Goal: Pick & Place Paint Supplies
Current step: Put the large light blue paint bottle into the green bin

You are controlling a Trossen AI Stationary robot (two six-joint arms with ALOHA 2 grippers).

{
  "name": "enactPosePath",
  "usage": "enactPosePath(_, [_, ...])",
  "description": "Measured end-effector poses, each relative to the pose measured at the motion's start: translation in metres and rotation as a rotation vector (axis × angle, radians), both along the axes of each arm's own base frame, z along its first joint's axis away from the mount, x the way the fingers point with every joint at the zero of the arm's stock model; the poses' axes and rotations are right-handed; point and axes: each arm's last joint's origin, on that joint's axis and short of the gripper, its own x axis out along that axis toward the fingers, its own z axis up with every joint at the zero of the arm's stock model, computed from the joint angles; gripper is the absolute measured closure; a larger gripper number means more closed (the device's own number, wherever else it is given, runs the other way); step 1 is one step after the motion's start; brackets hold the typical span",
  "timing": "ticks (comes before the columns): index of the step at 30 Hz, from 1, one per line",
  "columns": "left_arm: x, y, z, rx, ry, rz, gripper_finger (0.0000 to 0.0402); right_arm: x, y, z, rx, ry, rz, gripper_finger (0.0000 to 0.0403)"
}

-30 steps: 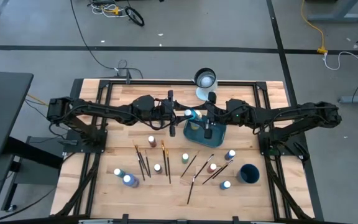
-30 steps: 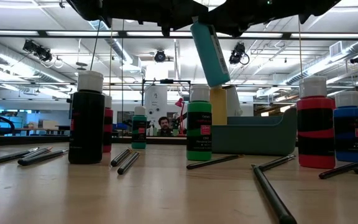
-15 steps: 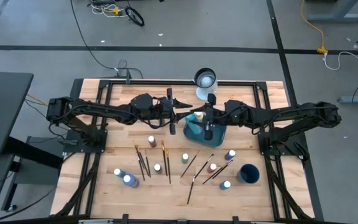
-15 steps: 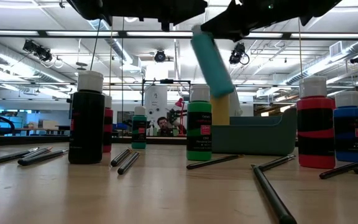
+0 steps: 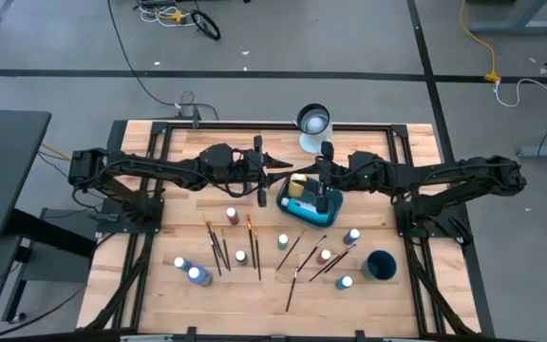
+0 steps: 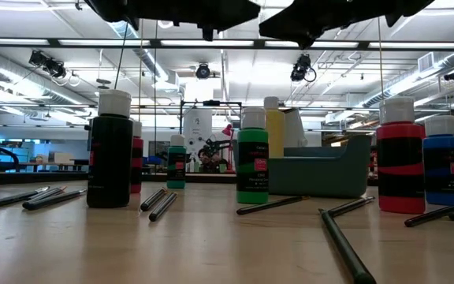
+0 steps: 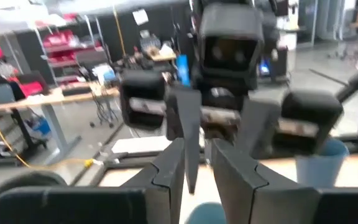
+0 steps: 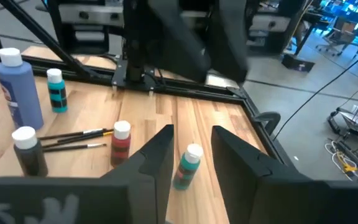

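A teal tray [image 5: 329,205] sits at the table's middle. In it stand a yellow bottle [image 5: 298,180], also seen in the low view [image 6: 274,130], and a teal bottle [image 5: 299,203] that lies low inside. My left gripper [image 5: 275,178] and my right gripper [image 5: 308,182] hang level above the tray's left end, tips facing each other. Both are open with nothing between the fingers, as their wrist views [image 7: 196,180] [image 8: 191,155] show. Small paint bottles [image 5: 283,241] [image 5: 196,275] stand on their bases, and thin brushes [image 5: 254,247] lie flat on the near half of the table.
A clear glass jar [image 5: 313,121] stands at the far edge, a dark blue cup [image 5: 380,265] at the near right. In the low view a black bottle [image 6: 110,158], a green one [image 6: 252,162] and a red one [image 6: 400,162] stand before the tray [image 6: 321,173].
The teal bottle hung tilted between the two grippers above the tray. It has dropped out of the low view and now lies inside the tray. Both arms have stayed where they were.
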Motion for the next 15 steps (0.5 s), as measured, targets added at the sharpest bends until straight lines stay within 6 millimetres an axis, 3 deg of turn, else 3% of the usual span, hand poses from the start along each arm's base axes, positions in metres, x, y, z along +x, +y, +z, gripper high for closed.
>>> enactPosePath(10, [0.0, 0.0, -0.007, -0.017, 0.078, -0.005, 0.0302, -0.002, 0.0, -0.008, 0.026, 0.081, -0.002, 0.0235])
enactPosePath(15, [-0.007, -0.001, -0.001, 0.001, 0.083, -0.005, 0.0298, -0.004, 0.003, -0.015, 0.051, 0.158, 0.066, 0.02])
